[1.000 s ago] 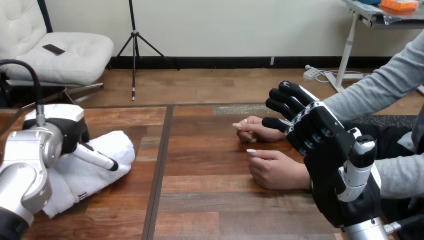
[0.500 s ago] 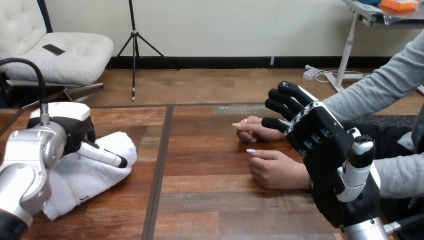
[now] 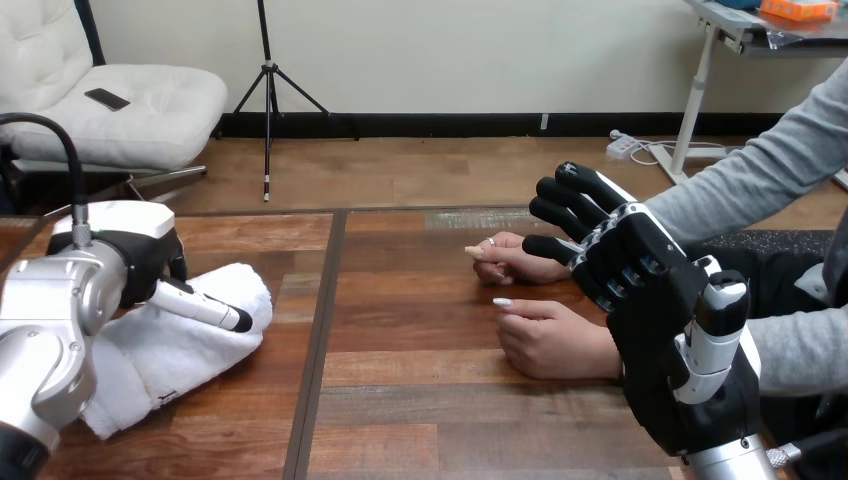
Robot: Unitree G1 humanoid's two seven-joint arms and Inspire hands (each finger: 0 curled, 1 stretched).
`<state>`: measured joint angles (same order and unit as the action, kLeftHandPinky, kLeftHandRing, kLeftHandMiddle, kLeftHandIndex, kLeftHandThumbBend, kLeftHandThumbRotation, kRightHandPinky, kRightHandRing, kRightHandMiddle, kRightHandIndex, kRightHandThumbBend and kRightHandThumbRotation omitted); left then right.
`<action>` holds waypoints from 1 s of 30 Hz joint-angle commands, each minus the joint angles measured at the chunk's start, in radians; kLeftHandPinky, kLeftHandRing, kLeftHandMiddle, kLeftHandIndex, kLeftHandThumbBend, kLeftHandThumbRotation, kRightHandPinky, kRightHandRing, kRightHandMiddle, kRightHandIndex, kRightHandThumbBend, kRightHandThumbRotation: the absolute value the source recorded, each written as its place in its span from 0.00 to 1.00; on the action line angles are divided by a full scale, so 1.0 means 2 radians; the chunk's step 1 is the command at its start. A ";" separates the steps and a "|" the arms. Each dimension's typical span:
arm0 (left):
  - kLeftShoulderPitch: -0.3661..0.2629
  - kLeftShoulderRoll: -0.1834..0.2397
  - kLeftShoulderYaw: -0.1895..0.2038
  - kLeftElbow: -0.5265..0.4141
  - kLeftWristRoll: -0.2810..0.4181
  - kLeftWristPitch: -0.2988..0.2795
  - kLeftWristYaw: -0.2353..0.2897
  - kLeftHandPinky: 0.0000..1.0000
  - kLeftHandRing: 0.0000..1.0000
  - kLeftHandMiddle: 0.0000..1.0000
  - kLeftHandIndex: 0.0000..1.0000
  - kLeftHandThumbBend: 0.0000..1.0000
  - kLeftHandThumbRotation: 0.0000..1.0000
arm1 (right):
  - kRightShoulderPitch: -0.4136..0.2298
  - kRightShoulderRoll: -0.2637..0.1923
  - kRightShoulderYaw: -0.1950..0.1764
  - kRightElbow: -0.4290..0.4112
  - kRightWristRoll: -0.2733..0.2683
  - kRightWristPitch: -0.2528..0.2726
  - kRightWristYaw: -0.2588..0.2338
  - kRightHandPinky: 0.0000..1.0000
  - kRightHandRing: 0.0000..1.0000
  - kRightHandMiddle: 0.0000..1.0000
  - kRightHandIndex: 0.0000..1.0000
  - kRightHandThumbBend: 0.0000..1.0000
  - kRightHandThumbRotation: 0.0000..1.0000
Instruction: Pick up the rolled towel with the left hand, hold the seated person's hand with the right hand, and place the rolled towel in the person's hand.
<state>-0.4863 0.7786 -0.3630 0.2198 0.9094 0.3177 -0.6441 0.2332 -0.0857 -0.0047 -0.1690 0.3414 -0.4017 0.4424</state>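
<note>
The rolled white towel [image 3: 185,350] lies on the wooden table [image 3: 420,400] at the left. My left hand [image 3: 145,262] rests over its far end, and one straight digit [image 3: 205,305] lies across the top of the roll; the towel stays flat on the table. My right hand [image 3: 625,265] stands raised at the right with its fingers straight and spread, beside and above the person's wrists and curled round neither. The person's far hand [image 3: 512,260] and near hand [image 3: 550,340] rest on the table, loosely curled and holding nothing.
The person's grey-sleeved forearm [image 3: 760,180] comes in from the right behind my right hand. A dark seam [image 3: 322,330] runs front to back between two table panels. Bare wood lies between the towel and the person's hands.
My left hand has edged slightly to the right over the towel, nudging its end a little. My right hand and the person's hands have stayed put.
</note>
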 commanded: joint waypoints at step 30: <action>0.019 0.009 0.040 -0.085 0.020 0.031 0.048 0.81 0.89 0.90 0.90 0.98 0.66 | -0.032 -0.001 -0.001 -0.015 0.003 -0.009 0.001 0.79 0.87 0.86 0.85 1.00 1.00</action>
<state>-0.4343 0.7786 -0.3216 0.1040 0.9154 0.3638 -0.5917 0.2329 -0.0858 -0.0048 -0.1690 0.3414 -0.4017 0.4423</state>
